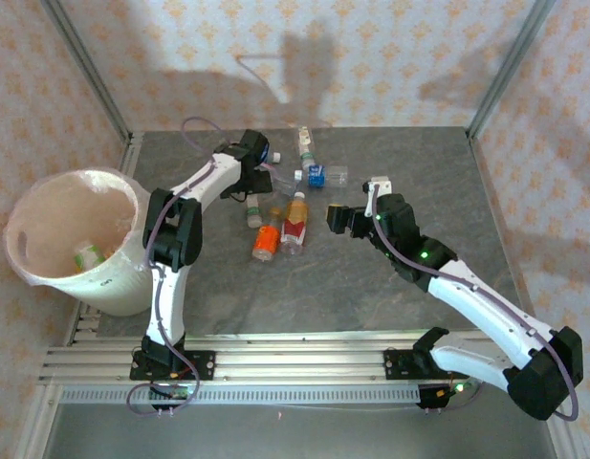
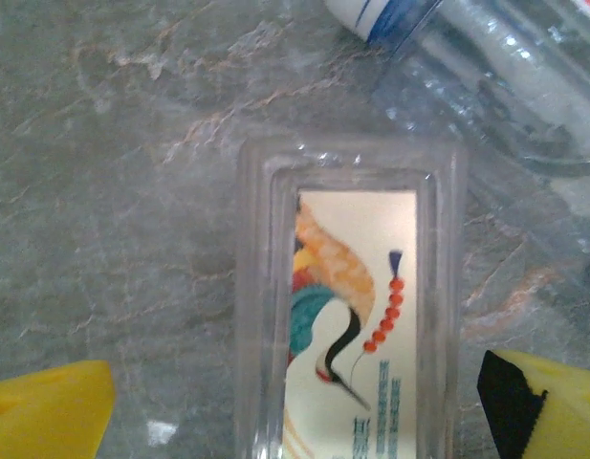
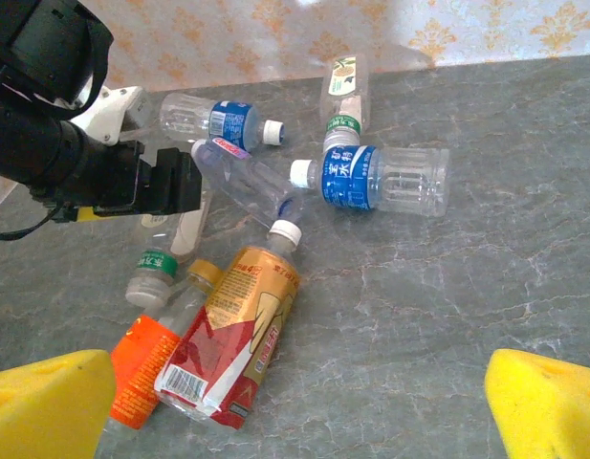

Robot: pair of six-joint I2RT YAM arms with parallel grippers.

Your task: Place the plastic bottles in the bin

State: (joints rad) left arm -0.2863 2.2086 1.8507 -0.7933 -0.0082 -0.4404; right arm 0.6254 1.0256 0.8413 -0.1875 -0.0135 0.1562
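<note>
Left gripper point(image 2: 296, 406) hangs at the far left of the bottle heap, fingers spread to either side of a flat clear bottle point(image 2: 352, 316) lying on the table point(image 2: 103, 191); no grip made. Right gripper point(image 3: 299, 411) stands wide open and empty, just right of the heap. Bottles point(image 1: 293, 215) lie mid-table. The bin point(image 1: 122, 287) stands at the left edge, one bottle point(image 1: 87, 256) inside.

Step in hand, by judgement: picking. Next move calls for closing squarely across the bottle's width, lifting clear of neighbours, then carrying left over the rim.
</note>
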